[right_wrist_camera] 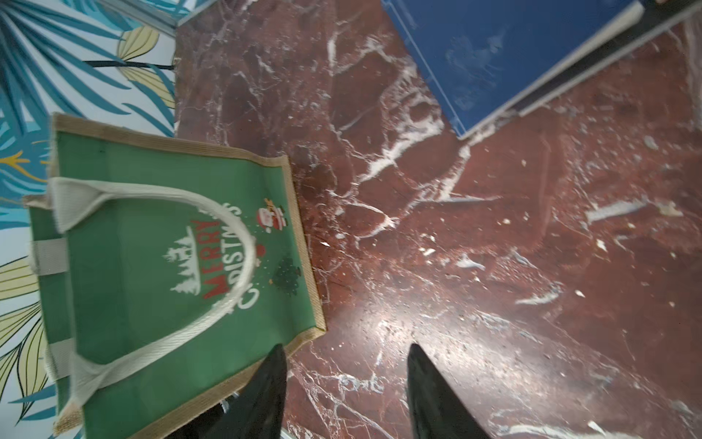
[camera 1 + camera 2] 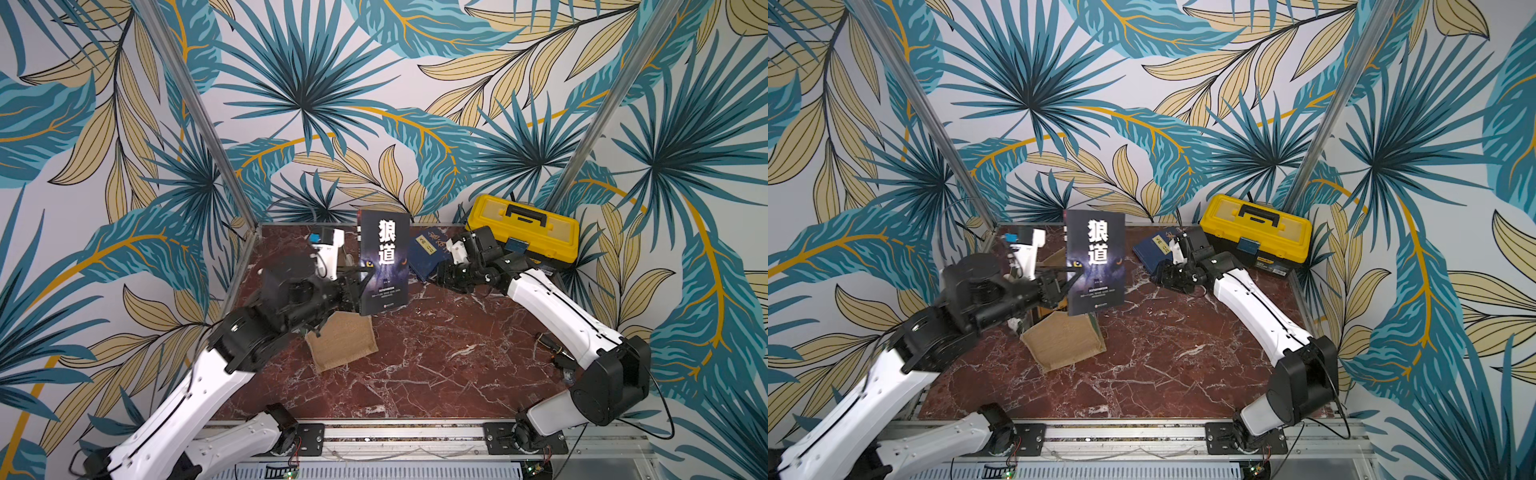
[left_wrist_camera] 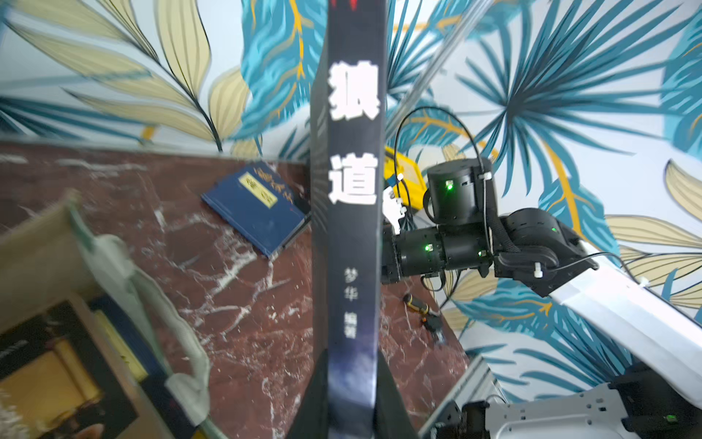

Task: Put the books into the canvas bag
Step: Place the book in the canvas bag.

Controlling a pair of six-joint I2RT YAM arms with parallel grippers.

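Two books show outside the canvas bag (image 2: 340, 345). One is a dark paperback (image 2: 384, 262) with big white title characters, held upright in the air just over the bag's mouth. A navy book (image 2: 428, 253) with a yellow title strip lies flat on the tabletop (image 2: 436, 374) near the yellow toolbox (image 2: 523, 228). The left end effector (image 2: 360, 289) is clamped on the dark paperback along its spine edge, below the middle. The right end effector (image 1: 347, 349) hangs well above bare marble just beside the navy book, jaws apart with nothing between them. Both books look thin and light, with glossy covers that could slide in a pinch and pages that would bow if held far from the spine, so the spine edge seems the stiffest place to hold. The navy one, lying flat, probably needs a corner or edge lifted first. The bag looks soft, and its mouth seems little wider than a book, so a tilted entry could catch the rim. The left wrist view best shows the paperback's spine (image 3: 351, 228) and the bag's inside, where several stacked books (image 3: 72, 365) with yellow and dark covers lie. In both top views the arm and the paperback hide most of that. Only the right wrist view shows the green "Merry Christmas" panel, while the top views show plain tan burlap.
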